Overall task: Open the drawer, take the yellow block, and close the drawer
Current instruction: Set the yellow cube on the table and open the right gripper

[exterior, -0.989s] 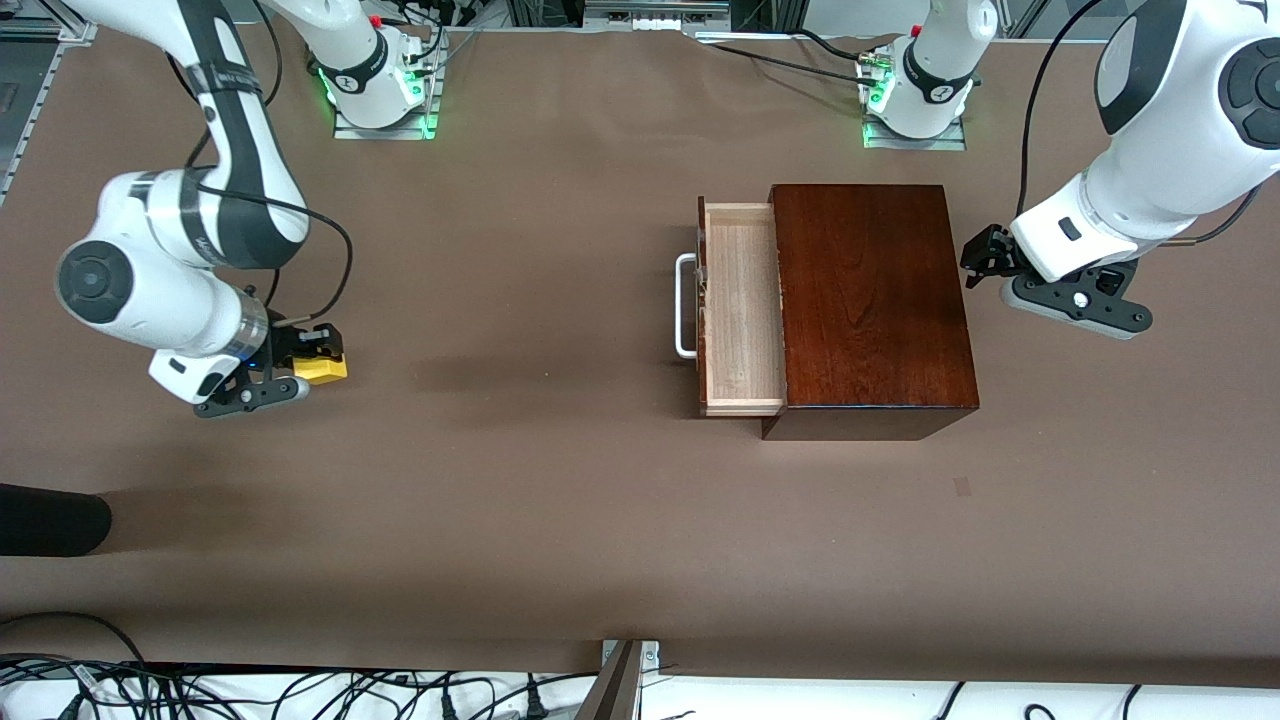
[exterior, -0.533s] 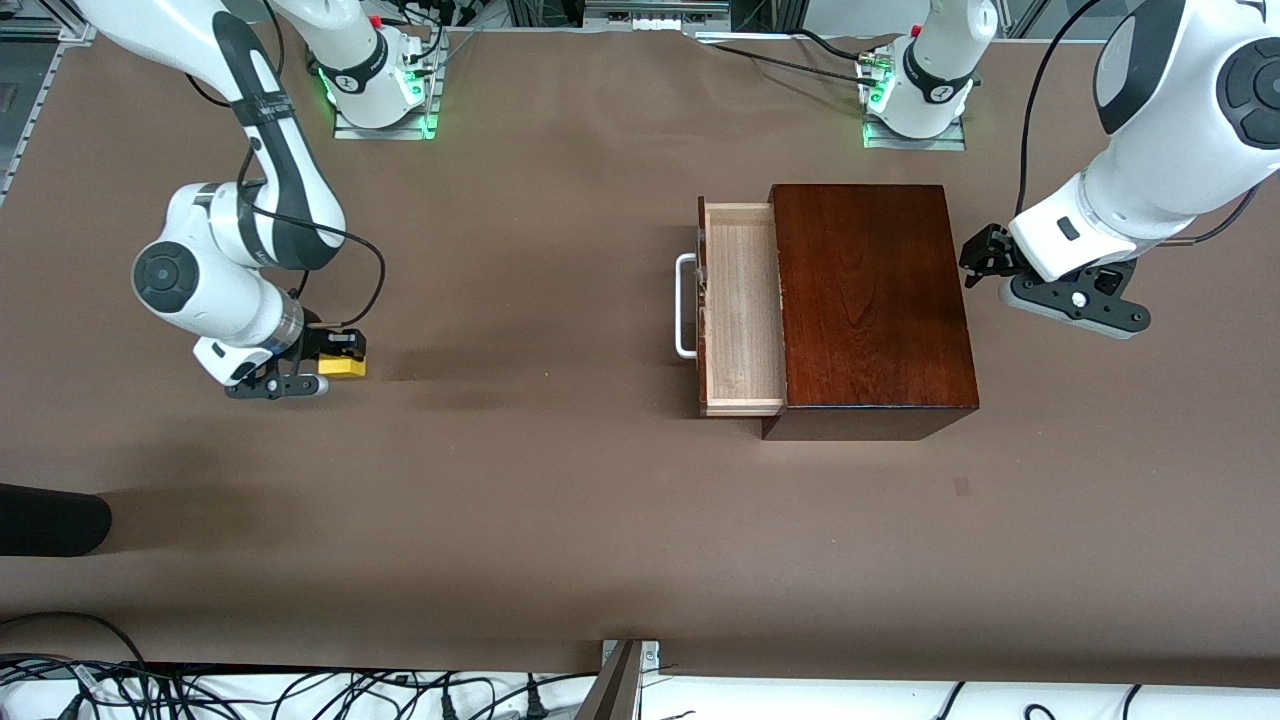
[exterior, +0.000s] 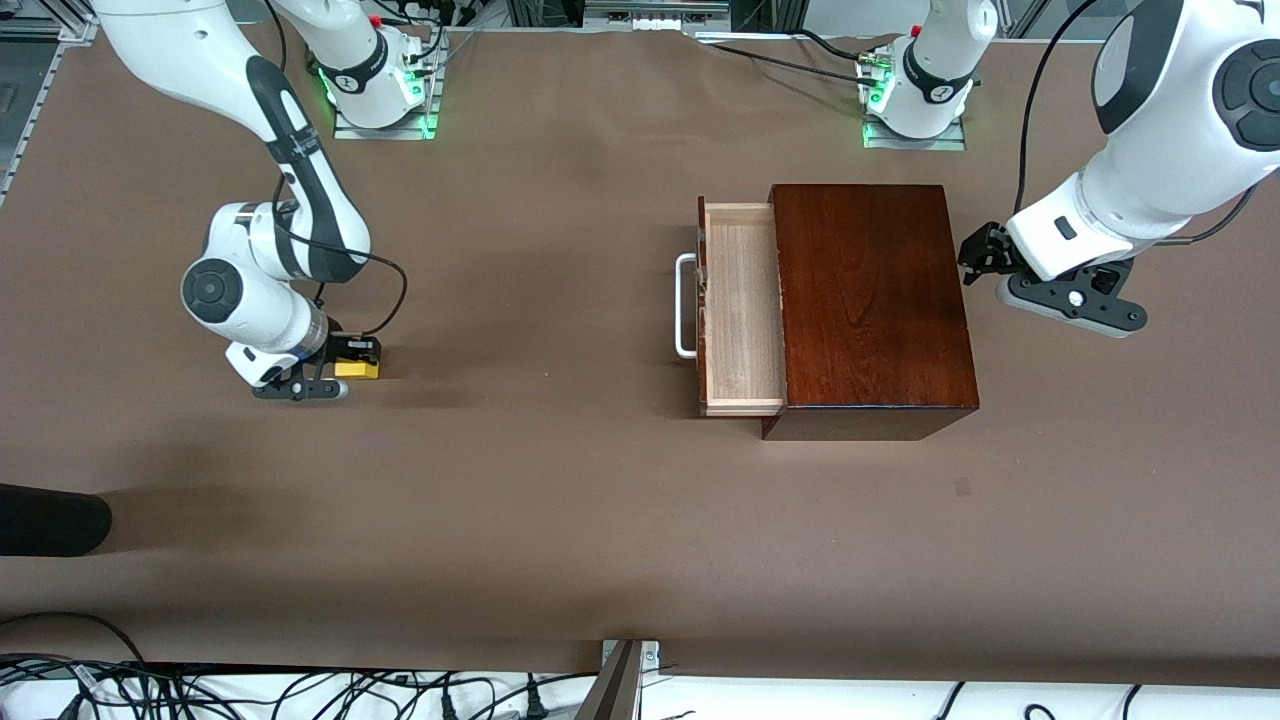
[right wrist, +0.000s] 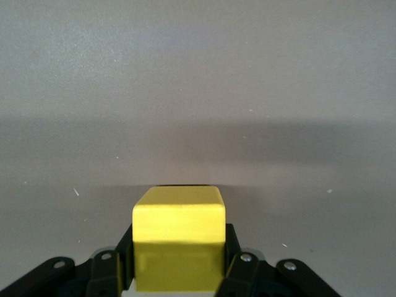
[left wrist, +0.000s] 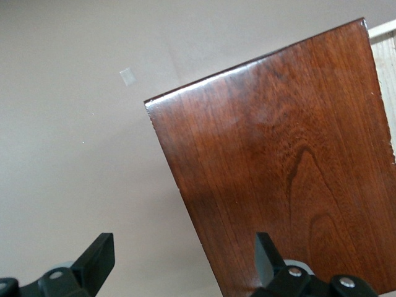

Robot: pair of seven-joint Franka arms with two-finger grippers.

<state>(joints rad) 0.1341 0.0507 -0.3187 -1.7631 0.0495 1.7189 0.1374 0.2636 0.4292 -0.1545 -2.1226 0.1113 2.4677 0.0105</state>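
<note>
Front view: right gripper [exterior: 352,358] sits low over bare table toward the right arm's end, clenched on the yellow block [exterior: 357,369]; if the fingers let go before the block is seated flat it may tip or roll, and the drawer [exterior: 740,305], pulled out of the mahogany box [exterior: 870,300] and empty, could be left open. Block sits squarely between the right gripper's 2 fingers, its front face poking out past the tips. Left gripper [left wrist: 185,263] waits with fingers spread over the box edge, holding nothing.
</note>
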